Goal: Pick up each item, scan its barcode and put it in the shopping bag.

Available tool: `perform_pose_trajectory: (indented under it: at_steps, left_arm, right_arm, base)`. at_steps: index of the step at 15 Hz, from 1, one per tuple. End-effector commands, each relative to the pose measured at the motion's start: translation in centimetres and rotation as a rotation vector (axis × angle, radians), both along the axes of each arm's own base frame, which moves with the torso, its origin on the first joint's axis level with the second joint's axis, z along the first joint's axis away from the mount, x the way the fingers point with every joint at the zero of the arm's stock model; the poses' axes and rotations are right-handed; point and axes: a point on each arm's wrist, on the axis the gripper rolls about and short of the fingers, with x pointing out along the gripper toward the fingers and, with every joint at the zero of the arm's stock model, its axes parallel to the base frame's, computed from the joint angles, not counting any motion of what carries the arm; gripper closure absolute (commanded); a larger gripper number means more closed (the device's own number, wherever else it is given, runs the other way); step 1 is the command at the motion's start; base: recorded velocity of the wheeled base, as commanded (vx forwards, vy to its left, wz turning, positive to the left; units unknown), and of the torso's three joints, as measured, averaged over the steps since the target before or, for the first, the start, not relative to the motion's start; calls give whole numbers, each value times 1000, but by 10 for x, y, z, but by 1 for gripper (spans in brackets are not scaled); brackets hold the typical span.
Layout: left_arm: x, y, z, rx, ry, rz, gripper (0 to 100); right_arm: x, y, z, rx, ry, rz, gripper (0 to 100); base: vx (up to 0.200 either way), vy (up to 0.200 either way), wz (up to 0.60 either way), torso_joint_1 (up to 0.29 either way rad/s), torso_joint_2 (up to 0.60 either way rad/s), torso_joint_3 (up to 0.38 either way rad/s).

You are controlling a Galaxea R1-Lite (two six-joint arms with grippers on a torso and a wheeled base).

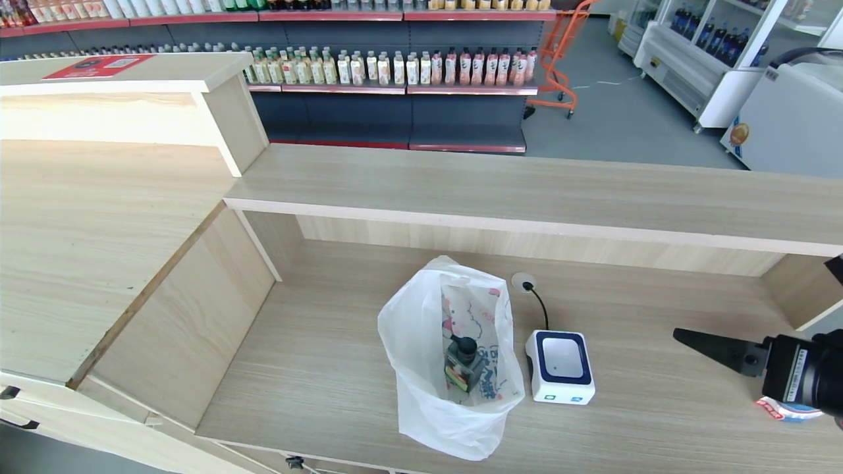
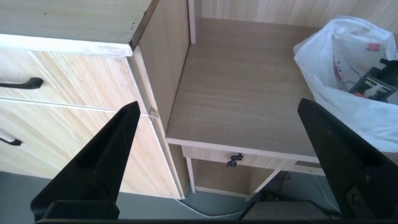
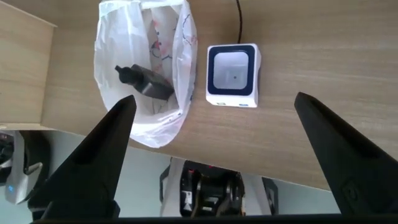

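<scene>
The left gripper (image 2: 217, 102), fingers spread wide and empty, hangs off the front edge of the counter (image 1: 316, 375), by the drawers (image 2: 56, 118). On the counter a white plastic bag (image 1: 415, 342) stands open with a dark bottle (image 1: 463, 362) inside. The scanner (image 1: 560, 366) sits just beside the bag at its 3 o'clock. Farther toward 3 o'clock the right gripper (image 3: 214, 96) hovers, fingers apart and empty, with a packet (image 1: 784, 409) lying at the scanner's 4 o'clock.

A shop: drink-stocked shelves (image 1: 395, 69), a wooden checkout counter (image 1: 527, 191) and barcode scanner (image 1: 560, 366).
</scene>
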Motion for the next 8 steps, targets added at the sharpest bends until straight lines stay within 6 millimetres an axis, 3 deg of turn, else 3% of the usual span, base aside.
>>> perform_pose_trajectory:
  at_steps: [1,3,6,8]
  left_arm:
    - [0,0,0,1,0,1,0]
    - [0,0,0,1,0,1,0]
    - [0,0,0,2,0,-1,0]
    - [0,0,0,2,0,1,0]
  right_arm:
    - [3,-4,-2,-1,11,-31,0]
    - [4,-6,-3,34,29,-61,0]
    - [7,-10,-4,55,43,-97,0]
    - [12,-16,-3,104,55,-164,0]
  base:
    - [-200,0,0,7,7,2]
    - [-200,0,0,-17,-2,5]
    - [0,0,0,0,0,0]
    - [0,-200,0,2,2,0]
